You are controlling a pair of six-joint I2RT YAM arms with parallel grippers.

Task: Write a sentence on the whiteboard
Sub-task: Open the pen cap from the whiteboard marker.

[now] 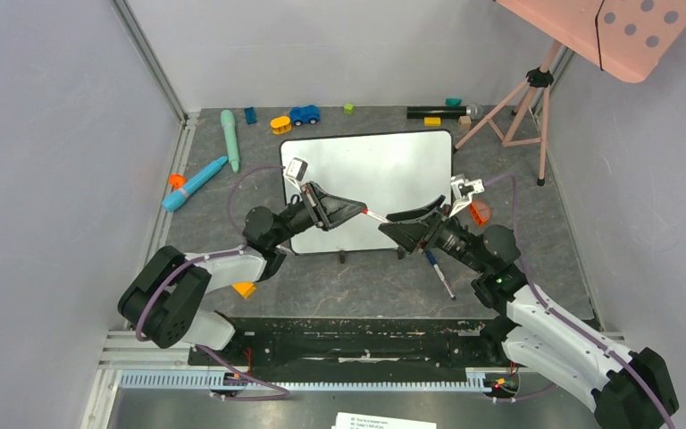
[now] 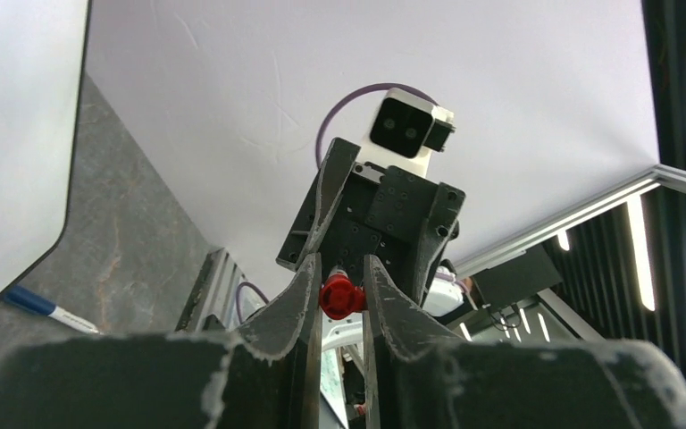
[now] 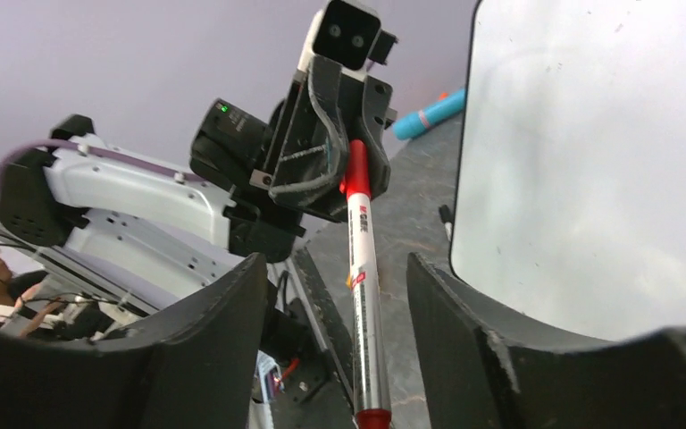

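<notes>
Overhead: the left end effector (image 1: 357,211) grips a red marker (image 1: 373,215) above the near edge of the whiteboard (image 1: 384,170), which lies flat on the table. The right end effector (image 1: 386,222) faces it tip to tip.
Left wrist: the jaws clamp the marker's red end, with the whiteboard to their left.
Right wrist: the jaws stand wide. The marker passes between them, clear of both, with the whiteboard to their right.

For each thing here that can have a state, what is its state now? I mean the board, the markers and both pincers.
whiteboard: lying flat, blank.
left pincer: shut on one end of the red marker.
right pincer: open, fingers either side of the red marker, not gripping.
red marker: in the air, not writing.
blue marker: lying loose, unheld.
</notes>
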